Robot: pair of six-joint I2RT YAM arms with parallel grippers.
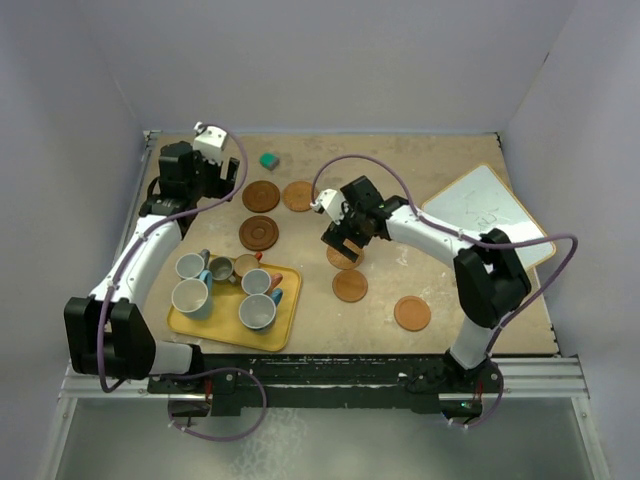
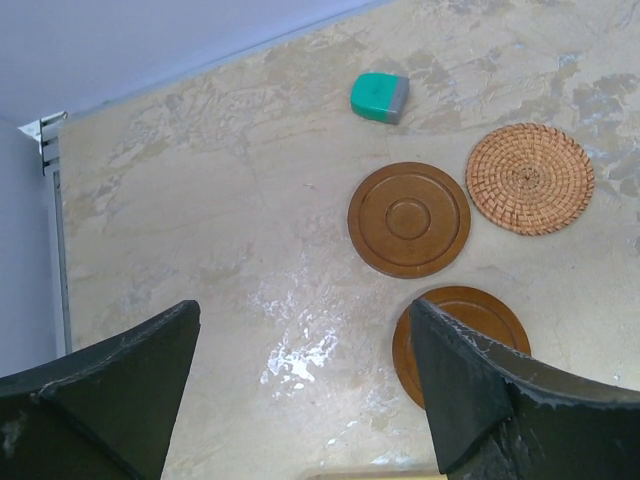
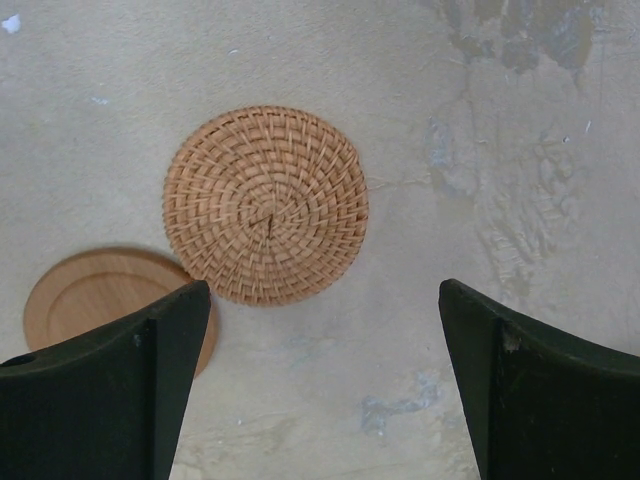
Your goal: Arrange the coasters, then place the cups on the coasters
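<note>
Six round coasters lie on the table: two at the back [image 1: 261,196] [image 1: 298,196], one dark one [image 1: 259,234] near the tray, and others to the right [image 1: 350,287] [image 1: 412,313]. The cups [image 1: 190,296] [image 1: 258,312] [image 1: 256,282] stand together on the yellow tray. My left gripper [image 2: 305,325] is open and empty over bare table, left of a grooved coaster [image 2: 408,218] and a woven coaster [image 2: 530,178]. Its right finger covers part of a third coaster [image 2: 475,315]. My right gripper [image 3: 325,330] hovers open and empty just short of a woven coaster [image 3: 266,205], with a smooth coaster [image 3: 95,300] at its left finger.
The yellow tray [image 1: 280,335] sits at the front left. A small teal block [image 1: 268,159] [image 2: 379,97] lies near the back wall. A white board [image 1: 490,215] rests at the right edge. Walls close in the back and both sides.
</note>
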